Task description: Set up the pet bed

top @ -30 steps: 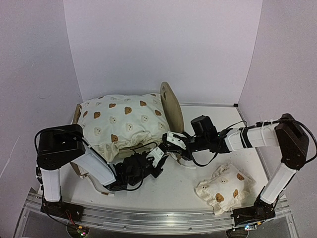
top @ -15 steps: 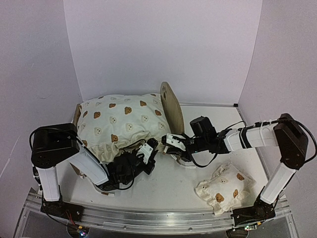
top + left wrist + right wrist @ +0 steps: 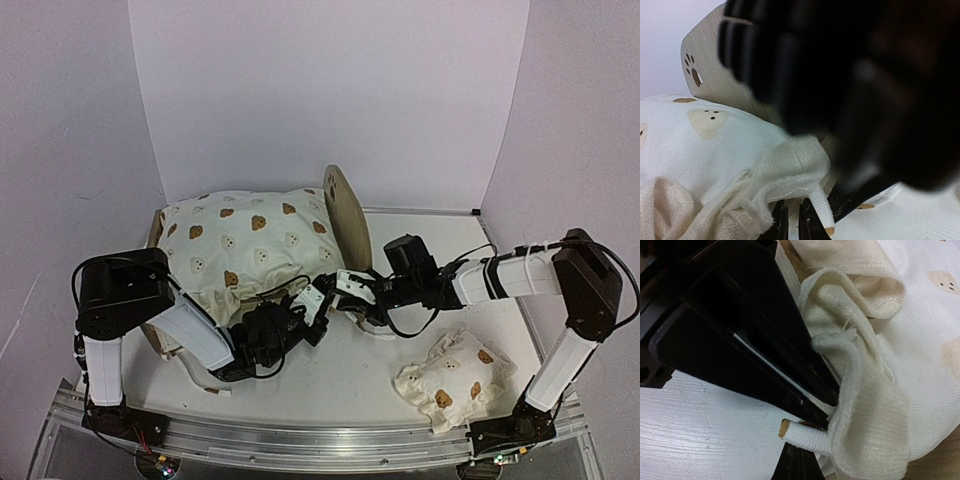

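Note:
The pet bed's wooden headboard (image 3: 347,215) with its paw cutout (image 3: 696,76) stands upright. A cream bear-print cushion (image 3: 245,245) covers the rest of the bed. Both grippers meet at the cushion's near right corner. My left gripper (image 3: 318,298) (image 3: 794,225) is nearly shut on the cushion's ruffled edge (image 3: 765,185). My right gripper (image 3: 346,289) (image 3: 797,462) is shut at a tan-tipped cushion tie (image 3: 812,434) (image 3: 821,210), which lies across its tips. The bed's striped base is hidden.
A small bear-print pillow (image 3: 450,380) lies on the white table (image 3: 340,380) near the right arm's base. White walls close in the back and both sides. A loose white tie (image 3: 382,335) trails on the table below the right gripper.
My left gripper swung left, then back right against the right gripper, and its jaws nearly closed. The right arm, cushion and pillow stayed put.

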Motion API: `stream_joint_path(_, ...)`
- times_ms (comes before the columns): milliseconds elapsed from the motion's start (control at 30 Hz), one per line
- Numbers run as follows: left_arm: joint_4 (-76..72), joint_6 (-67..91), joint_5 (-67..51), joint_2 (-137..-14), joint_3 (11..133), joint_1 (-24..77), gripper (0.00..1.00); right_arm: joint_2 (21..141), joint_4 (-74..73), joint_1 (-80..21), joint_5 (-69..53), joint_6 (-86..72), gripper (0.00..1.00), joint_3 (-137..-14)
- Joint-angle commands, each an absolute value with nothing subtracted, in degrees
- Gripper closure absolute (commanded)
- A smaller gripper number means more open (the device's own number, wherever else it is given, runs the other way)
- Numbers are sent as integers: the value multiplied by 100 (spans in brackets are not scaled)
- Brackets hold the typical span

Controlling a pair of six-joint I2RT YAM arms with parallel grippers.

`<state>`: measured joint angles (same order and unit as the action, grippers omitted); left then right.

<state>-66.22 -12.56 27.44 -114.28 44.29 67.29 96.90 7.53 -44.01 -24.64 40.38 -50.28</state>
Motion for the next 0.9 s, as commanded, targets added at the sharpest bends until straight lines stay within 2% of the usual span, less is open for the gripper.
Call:
stream_joint_path(0, -6847, -1261, 2480, -11408, 4407, 6706, 89, 9677, 905, -4371, -2622, 4026, 100, -5251)
stream_joint_path(200, -6829, -1276, 2168, -11394, 4269, 6706, 81, 9659, 921, -4337, -2745, 3999, 100, -5256)
stream_joint_path(467, -6820, -1338, 1912, -11485, 4339, 6595, 78, 9652, 898, -4333, -2866, 3990, 100, -5230)
stream_joint_path(867, -6853, -958, 727, -11275, 4063, 6355, 78, 9684, 896, -4333, -2814, 4032, 100, -5265)
